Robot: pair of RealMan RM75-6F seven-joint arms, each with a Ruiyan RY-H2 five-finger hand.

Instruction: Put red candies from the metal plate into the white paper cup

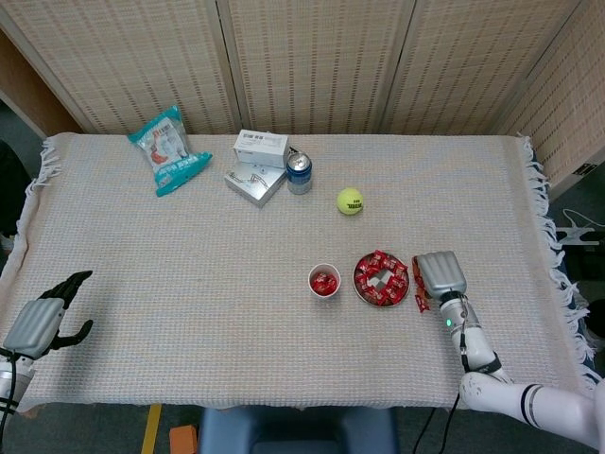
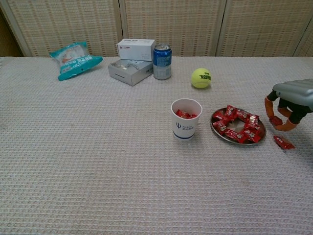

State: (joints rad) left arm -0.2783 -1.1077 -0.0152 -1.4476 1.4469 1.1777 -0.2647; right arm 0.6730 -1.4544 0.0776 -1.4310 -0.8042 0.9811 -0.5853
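While the metal plate [image 2: 238,137] sits heaped with red candies [image 2: 238,124], the right hand [image 2: 289,102] hangs just off its right rim, raised a little above the cloth, fingers curled around what looks like one red candy [image 2: 276,120], though from the chest view the grip is hard to make out for certain. Another loose candy [image 2: 283,142] lies on the table [image 2: 98,147] just right of the plate, below that hand. The white paper cup [image 2: 186,119] stands upright just left of the plate, with a few red candies already showing inside it. Behind the plate rests a tennis ball [image 2: 201,78], and further back and left of it stand a blue can [image 2: 162,61], two boxes [image 2: 132,62] and a teal snack bag [image 2: 74,59]. Well away from the plate, at the table's near left corner, the left hand [image 1: 43,320] holds nothing, its fingers spread.
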